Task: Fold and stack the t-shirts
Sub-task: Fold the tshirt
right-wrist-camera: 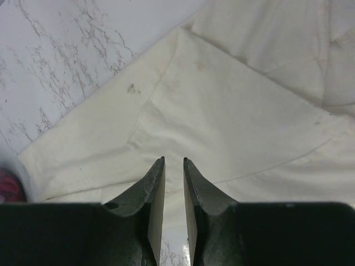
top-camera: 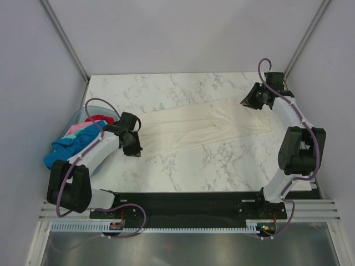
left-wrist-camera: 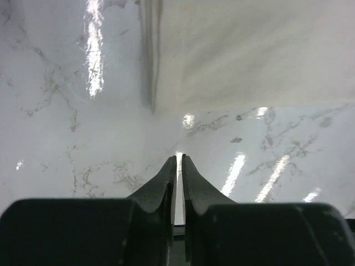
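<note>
cream-white t-shirt (top-camera: 205, 128) spread long and flat on the bench (top-camera: 183, 166); left end effector (left-wrist-camera: 179, 158) just off its left edge, barely parted, gripping nothing; right end effector (right-wrist-camera: 173, 162) over its right end, slightly released, empty; coloured t-shirts (top-camera: 69, 145) heaped well left of it

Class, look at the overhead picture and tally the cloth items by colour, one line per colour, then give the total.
cream t-shirt: 1
red cloth: 1
pink cloth: 1
teal cloth: 1
blue cloth: 1
Total: 5
The four coloured ones are crumpled together at the left, so each colour is counted as one piece.
</note>
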You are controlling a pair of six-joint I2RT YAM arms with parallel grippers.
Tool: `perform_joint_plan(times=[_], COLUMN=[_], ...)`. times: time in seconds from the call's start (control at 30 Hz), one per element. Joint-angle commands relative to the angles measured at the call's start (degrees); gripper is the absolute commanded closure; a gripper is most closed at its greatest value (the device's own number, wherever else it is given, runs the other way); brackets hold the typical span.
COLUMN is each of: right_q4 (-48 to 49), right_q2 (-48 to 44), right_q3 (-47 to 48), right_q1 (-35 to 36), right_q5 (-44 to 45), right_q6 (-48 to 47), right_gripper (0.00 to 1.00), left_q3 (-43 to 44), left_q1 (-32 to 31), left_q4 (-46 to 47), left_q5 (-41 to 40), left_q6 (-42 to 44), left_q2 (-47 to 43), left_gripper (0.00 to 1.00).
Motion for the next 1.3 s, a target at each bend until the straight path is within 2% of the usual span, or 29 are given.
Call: perform_joint_plan(times=[0.0, 0.13, 0.23, 0.33, 0.4, 0.53, 0.63, 0.83, 1.27], right_q4=[-2.43, -3.31, -3.05, -2.87, -2.87, -2.26, -1.38, 1.17, 9.25], right_q2=[-3.6, -5.62, -6.85, -8.0, -8.44, -8.7, -8.88, -8.44, -4.4], right_q3=[-1.84, -6.93, -10.53, -13.52, -15.37, -17.57, -18.63, -20.48, -25.14], right_q1=[-0.17, -0.17, -0.25, -0.25, -0.34, -1.31, -1.92, -3.77, -6.41], right_q5=[3.98, 8.02, 9.43, 13.29, 18.36, 22.0, 24.55, 28.67, 28.24], right_q6=[3.79, 8.62, 10.65, 12.24, 13.03, 14.26, 14.97, 13.83, 11.02], right_gripper=[0.73, 0.72, 0.72, 0.72, 0.71, 0.7, 0.67, 0.63, 0.6], left_q3=[4.82, 16.04, 25.09, 32.4, 35.58, 41.47, 42.01, 39.12, 28.4], left_q1=[-0.21, -0.12, -0.03, 0.06, 0.14, 0.14, 0.23, 1.11, 1.64], left_q4=[0.03, 1.7, 1.0, 0.3, 0.29, 0.21, 0.03, 0.56, 3.02], left_q5=[3.86, 10.27, 11.43, 11.61, 11.43, 13.27, 11.18, 7.04, 5.9], left_q6=[-1.29, 4.58, 8.19, 9.87, 10.31, 10.49, 10.4, 9.26, 4.96], left_q2=[-3.24, 2.37, 11.85, 20.64, 25.99, 34.26, 37.8, 38.86, 34.03], left_gripper=[0.85, 0.82, 0.87, 0.88, 0.89, 0.9, 0.91, 0.91, 0.91])
